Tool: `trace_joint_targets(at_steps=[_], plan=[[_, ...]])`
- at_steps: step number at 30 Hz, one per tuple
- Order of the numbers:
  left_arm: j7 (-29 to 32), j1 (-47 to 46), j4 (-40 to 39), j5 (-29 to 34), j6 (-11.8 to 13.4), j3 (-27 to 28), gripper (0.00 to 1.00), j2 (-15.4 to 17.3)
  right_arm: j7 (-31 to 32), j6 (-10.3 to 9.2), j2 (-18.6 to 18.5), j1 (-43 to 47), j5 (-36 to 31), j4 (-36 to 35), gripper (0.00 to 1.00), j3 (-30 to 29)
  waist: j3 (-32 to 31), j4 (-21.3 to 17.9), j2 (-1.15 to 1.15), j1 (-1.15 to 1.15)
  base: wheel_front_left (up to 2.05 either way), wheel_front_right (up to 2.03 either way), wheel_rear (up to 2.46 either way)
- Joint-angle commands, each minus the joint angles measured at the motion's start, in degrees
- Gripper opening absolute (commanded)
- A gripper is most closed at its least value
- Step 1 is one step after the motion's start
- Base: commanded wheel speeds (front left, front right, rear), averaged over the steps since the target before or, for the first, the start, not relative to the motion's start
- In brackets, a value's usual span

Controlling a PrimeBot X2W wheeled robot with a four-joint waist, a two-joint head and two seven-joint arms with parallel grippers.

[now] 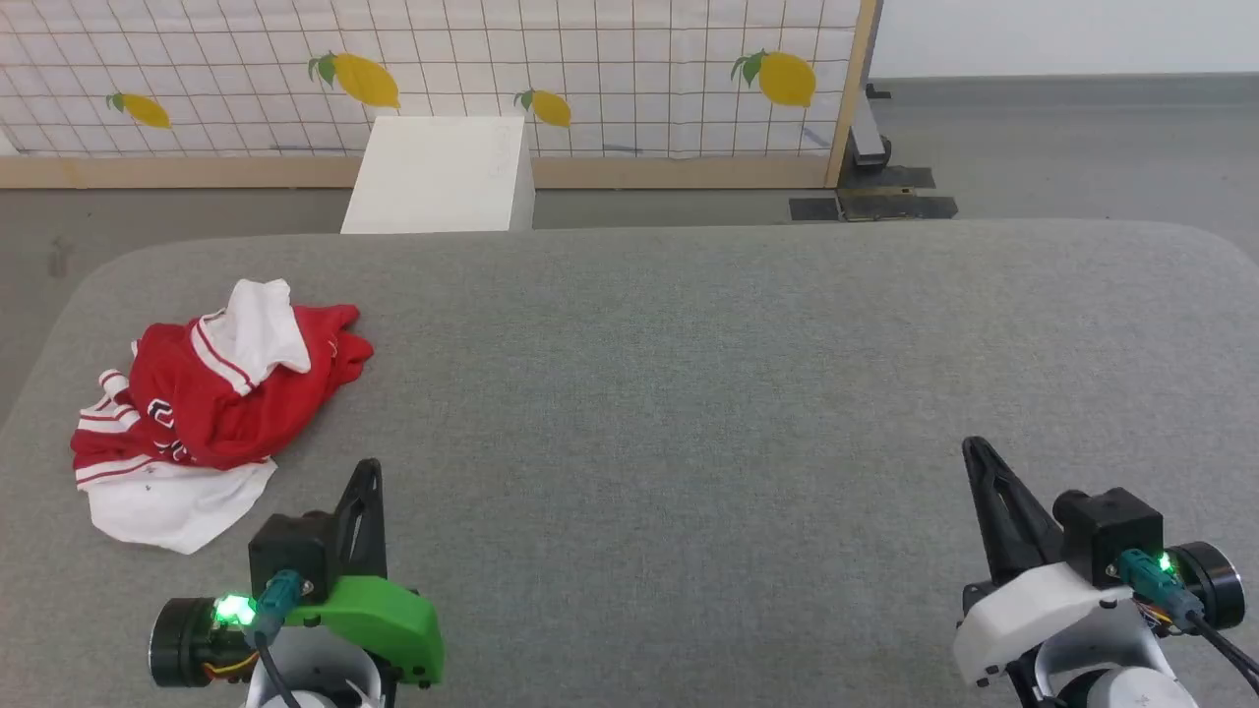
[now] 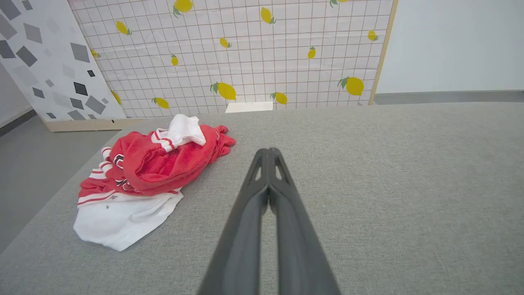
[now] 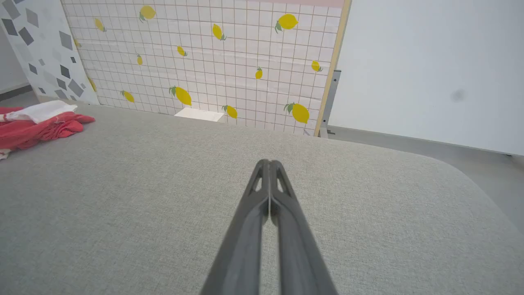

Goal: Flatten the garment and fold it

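The garment (image 1: 211, 403), a red jersey with white sleeves and striped bands, lies crumpled in a heap at the left end of the grey table (image 1: 689, 393). Dark lettering peeks out among its folds. My left gripper (image 1: 369, 470) hovers near the front edge, just right of the heap, shut with nothing in it. In the left wrist view the garment (image 2: 151, 172) sits left of the gripper (image 2: 268, 152), whose fingers press together. My right gripper (image 1: 974, 447) is at the far right front, also shut and empty. The right wrist view shows that gripper (image 3: 269, 163) with the garment (image 3: 37, 125) far off at the left edge.
A white box (image 1: 438, 175) stands on the floor behind the table. A lemon-print tiled screen (image 1: 443, 69) on a wooden frame closes off the back. The table's wide grey surface stretches between the two grippers, with rounded corners at the far left and right.
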Motion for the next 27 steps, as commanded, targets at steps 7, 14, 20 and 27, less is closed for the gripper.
trace_joint_targets(at_steps=[7, 14, 20, 27], plan=[[0.1, -1.0, 0.2, 0.6, -0.1, 0.2, 0.00, -0.3, 0.0, -0.09, 0.1, -0.9, 0.3, -0.1, 0.00, 0.1, 0.0, 0.0, 0.00, 0.00, 0.00, 0.00, 0.00], [0.1, -1.0, 0.2, 0.6, -0.1, 0.2, 0.00, -0.3, 0.0, -0.09, 0.1, -0.9, 0.3, -0.1, 0.00, 0.1, 0.0, 0.0, 0.00, 0.00, 0.00, 0.00, 0.00], [0.0, 0.1, 0.0, 0.0, 0.0, -0.2, 1.00, 0.0, 0.0, 0.00, 0.0, 0.0, 0.0, 0.0, 1.00, -0.1, 0.0, 0.0, 0.00, 0.00, 0.00, 0.00, 0.00], [-0.8, 0.3, 0.0, -0.2, 0.2, -0.5, 1.00, 0.0, -0.8, 0.00, 0.0, 0.2, 0.5, 0.3, 1.00, -1.1, 0.0, 0.0, 0.00, 0.00, 0.00, 0.00, 0.00]])
